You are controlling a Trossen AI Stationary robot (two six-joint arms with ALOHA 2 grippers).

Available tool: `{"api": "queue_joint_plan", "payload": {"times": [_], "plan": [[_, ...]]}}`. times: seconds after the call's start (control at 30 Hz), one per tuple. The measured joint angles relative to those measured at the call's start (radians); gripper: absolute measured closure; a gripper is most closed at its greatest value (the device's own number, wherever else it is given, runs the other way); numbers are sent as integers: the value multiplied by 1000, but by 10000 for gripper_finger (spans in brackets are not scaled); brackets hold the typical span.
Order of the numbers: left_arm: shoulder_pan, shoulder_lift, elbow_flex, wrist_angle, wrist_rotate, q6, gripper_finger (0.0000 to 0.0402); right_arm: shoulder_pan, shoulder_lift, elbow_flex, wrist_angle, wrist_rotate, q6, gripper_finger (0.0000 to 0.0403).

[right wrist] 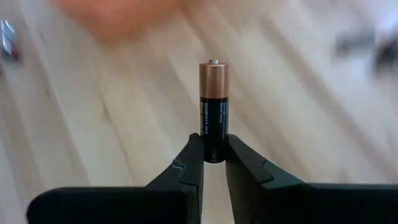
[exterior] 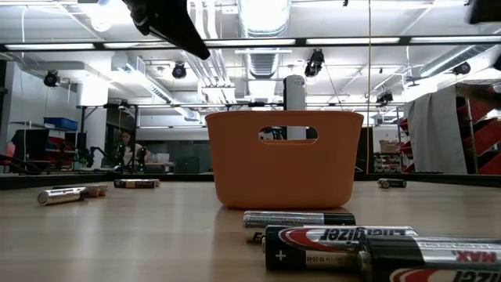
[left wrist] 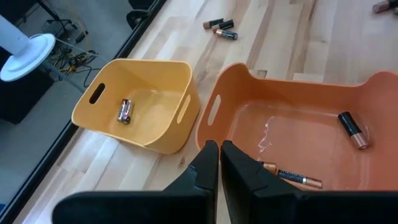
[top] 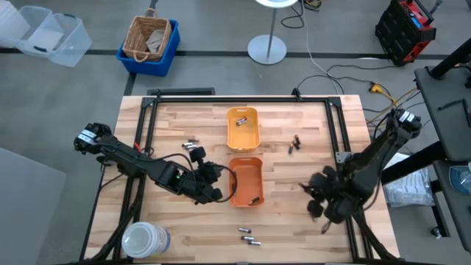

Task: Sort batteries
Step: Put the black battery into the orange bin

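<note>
Copper-topped black cylindrical battery (right wrist: 214, 109) is clamped at its base in my right gripper (right wrist: 214, 158), long axis in line with the fingers, copper end pointing away from the wrist. The gripper hangs over the right side of the wooden tabletop (top: 309, 228), well apart from the orange plastic tray (top: 246, 181). I should carry level and release low inside the tray. Left gripper (left wrist: 219, 163) is closed and empty, by that tray's wall.

wicker basket (top: 148, 37) in a blue bin (top: 163, 56) and clear tubs (top: 45, 34) on the floor, white lamp base (top: 266, 49), red toolbox (top: 407, 28), white lidded jar (top: 143, 240) on the wooden table (top: 294, 221), all well apart from either jaws
</note>
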Motion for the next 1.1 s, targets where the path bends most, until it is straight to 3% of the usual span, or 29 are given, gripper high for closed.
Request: {"api": "queue_joint_plan", "payload": {"times": [0.2,0.4,0.67,0.97,1.1], "plan": [[0,0,0,13,0,2,402,-215,8,0,359,39,-504,368],[0,0,0,17,-9,0,402,-430,50,0,625,-118,-857,366],[0,0,0,21,-8,-37,402,-628,177,0,786,-302,-1078,364],[0,0,0,21,-9,-36,402,-726,311,0,896,-355,-1324,364],[2,0,0,20,-64,-37,402,-758,360,4,946,-360,-1351,351]]}}
